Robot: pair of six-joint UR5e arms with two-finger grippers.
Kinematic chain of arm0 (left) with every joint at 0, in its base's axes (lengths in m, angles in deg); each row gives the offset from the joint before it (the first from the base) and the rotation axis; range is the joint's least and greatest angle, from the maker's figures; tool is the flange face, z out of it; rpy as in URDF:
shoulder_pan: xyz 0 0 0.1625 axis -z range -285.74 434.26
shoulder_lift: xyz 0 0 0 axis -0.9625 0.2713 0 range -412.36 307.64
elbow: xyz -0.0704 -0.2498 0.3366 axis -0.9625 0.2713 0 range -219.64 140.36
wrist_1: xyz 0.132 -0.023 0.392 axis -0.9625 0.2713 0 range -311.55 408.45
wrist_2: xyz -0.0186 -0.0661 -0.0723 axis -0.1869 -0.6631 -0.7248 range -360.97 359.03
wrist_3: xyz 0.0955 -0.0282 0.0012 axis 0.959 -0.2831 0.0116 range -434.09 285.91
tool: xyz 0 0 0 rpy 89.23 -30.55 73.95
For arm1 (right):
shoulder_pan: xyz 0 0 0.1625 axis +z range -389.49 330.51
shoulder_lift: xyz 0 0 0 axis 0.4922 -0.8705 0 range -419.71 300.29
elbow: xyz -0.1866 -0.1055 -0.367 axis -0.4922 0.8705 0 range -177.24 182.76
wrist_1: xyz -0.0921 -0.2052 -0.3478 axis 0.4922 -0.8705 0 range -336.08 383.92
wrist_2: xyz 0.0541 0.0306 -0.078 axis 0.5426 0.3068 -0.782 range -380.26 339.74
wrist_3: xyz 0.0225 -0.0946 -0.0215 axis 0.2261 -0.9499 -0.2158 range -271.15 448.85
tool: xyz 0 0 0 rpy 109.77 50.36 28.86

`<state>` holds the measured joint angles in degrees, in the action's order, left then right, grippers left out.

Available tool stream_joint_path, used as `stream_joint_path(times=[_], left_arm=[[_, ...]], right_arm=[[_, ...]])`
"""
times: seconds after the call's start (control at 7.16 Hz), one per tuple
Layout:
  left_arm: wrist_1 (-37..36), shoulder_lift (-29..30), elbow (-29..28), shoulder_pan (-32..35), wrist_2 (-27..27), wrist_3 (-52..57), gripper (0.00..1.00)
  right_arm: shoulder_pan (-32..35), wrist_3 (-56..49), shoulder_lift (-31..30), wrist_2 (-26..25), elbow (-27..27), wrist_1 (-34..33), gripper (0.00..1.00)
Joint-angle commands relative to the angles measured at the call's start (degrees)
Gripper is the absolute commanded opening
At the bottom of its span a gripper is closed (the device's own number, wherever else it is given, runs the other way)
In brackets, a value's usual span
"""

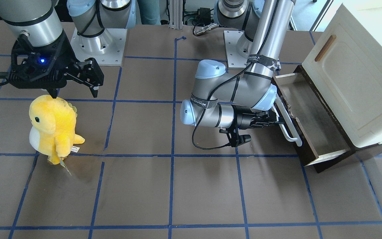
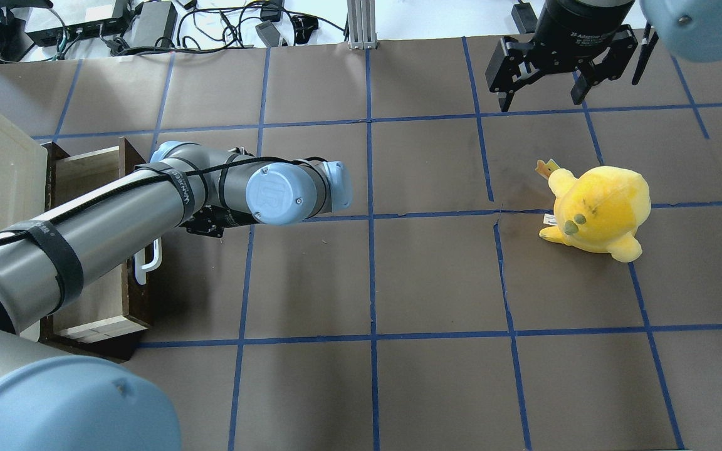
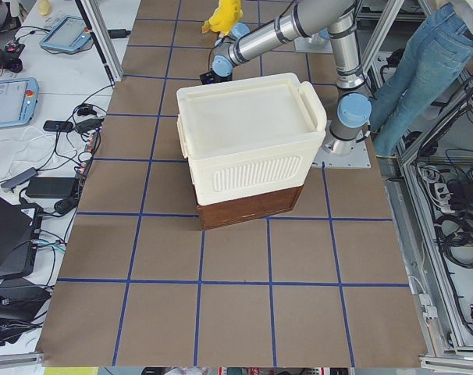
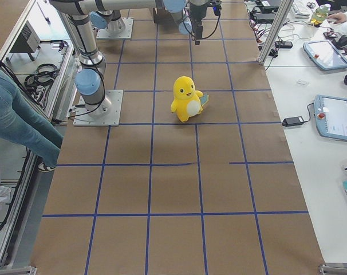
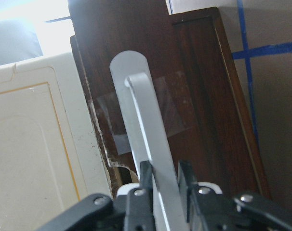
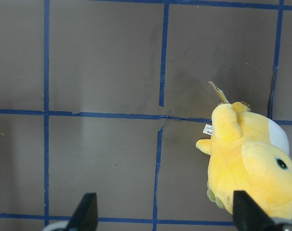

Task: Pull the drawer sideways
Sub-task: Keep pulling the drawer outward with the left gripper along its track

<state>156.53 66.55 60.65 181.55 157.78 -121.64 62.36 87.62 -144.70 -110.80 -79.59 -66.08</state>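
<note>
Gripped the white bar handle (image 5: 143,120) with the left hand (image 5: 165,168), its fingers clamped on it, ready to drag the drawer (image 1: 313,126) sideways. Found the drawer directly ahead of that hand, partly out from under the cream cabinet (image 1: 353,83). Held the right hand (image 2: 539,100) spread apart and empty, near the yellow plush toy (image 2: 599,210), probably to stay clear.

Drawer (image 1: 313,122) out beneath cabinet (image 1: 353,83), robot's left — plush toy (image 1: 53,122) well apart, right

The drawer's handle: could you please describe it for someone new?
Look to the cream cabinet on the robot's left; a dark-fronted drawer sticks out beneath it. Its handle is the white bar in the left hand, not the door's wooden handle.
</note>
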Motion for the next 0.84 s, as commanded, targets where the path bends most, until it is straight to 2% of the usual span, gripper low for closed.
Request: stream_joint_path(times=[0.0, 0.42, 0.56, 0.7], left_arm=[[-0.1, 0.0, 0.0, 0.7, 0.1, 0.1, 0.02], [0.0, -0.1, 0.0, 0.9, 0.3, 0.4, 0.04], [0.0, -1.4, 0.1, 0.9, 0.2, 0.0, 0.99], [0.0, -1.8, 0.1, 0.9, 0.0, -0.1, 1.00]], right_arm=[[0.0, 0.0, 0.0, 0.0, 0.0, 0.0, 1.00], [0.0, 0.0, 0.0, 0.0, 0.0, 0.0, 1.00], [0.0, 0.0, 0.0, 0.0, 0.0, 0.0, 1.00], [0.0, 0.0, 0.0, 0.0, 0.0, 0.0, 1.00]])
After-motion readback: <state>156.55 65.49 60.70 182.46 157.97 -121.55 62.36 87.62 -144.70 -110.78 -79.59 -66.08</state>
